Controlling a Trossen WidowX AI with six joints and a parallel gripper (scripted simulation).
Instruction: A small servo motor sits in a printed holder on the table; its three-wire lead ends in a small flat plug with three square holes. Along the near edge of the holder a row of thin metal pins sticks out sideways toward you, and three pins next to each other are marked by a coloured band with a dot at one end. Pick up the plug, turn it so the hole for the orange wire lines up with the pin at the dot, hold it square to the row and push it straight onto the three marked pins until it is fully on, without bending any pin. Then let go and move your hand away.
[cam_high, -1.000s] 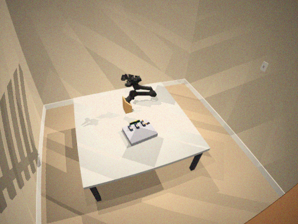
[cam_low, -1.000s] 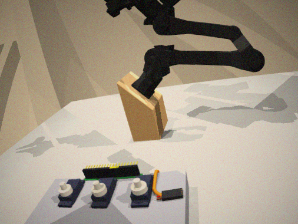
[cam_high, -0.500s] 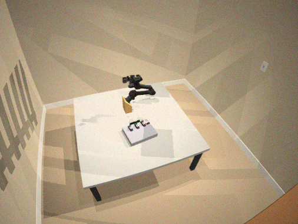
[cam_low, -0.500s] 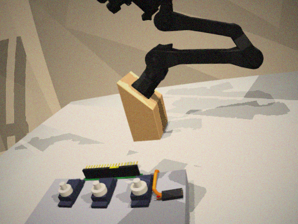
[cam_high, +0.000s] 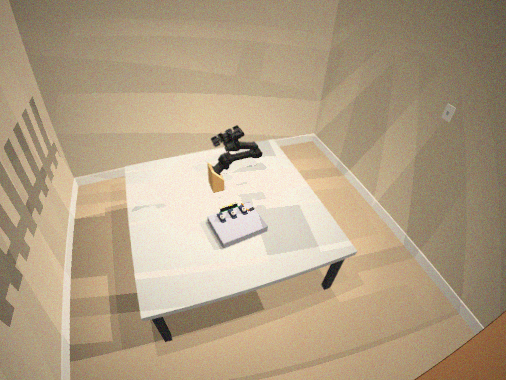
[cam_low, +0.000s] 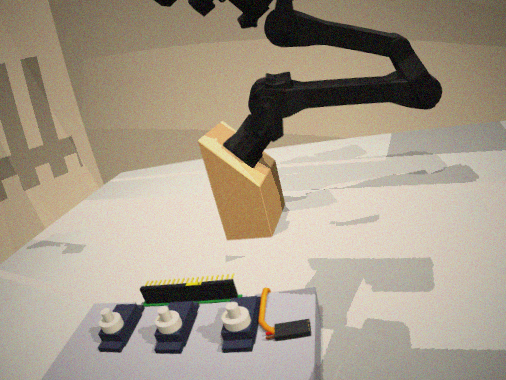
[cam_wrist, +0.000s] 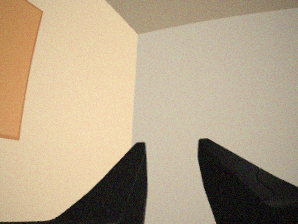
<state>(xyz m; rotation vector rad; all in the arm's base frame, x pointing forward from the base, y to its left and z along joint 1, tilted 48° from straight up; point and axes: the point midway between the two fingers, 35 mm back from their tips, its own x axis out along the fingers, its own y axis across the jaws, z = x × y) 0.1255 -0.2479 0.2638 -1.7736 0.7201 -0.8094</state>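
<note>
A black plug (cam_low: 293, 330) (cam_high: 251, 209) lies at the right end of the pale holder block (cam_low: 200, 365) (cam_high: 240, 231), on its top. Its orange lead (cam_low: 262, 310) bends up beside the rightmost of three dark servos (cam_low: 241, 322) with white horns. A black header (cam_low: 190, 293) at the block's arm-side edge carries a row of thin yellow pins (cam_low: 162, 282). A yellow mark (cam_low: 194, 284) shows near the row's middle; its dot and the plug's holes cannot be made out. My gripper (cam_wrist: 172, 149) is partly open and empty, raised high, far from the plug.
A wooden wedge (cam_low: 240, 205) (cam_high: 216, 181) carries the arm's base, behind the pin row. The arm folds back over the white table (cam_high: 175, 270) (cam_low: 165, 215). The wrist view shows only walls, an orange panel (cam_wrist: 17, 70) and my black gripper fingers. Patchy shadows cross the table.
</note>
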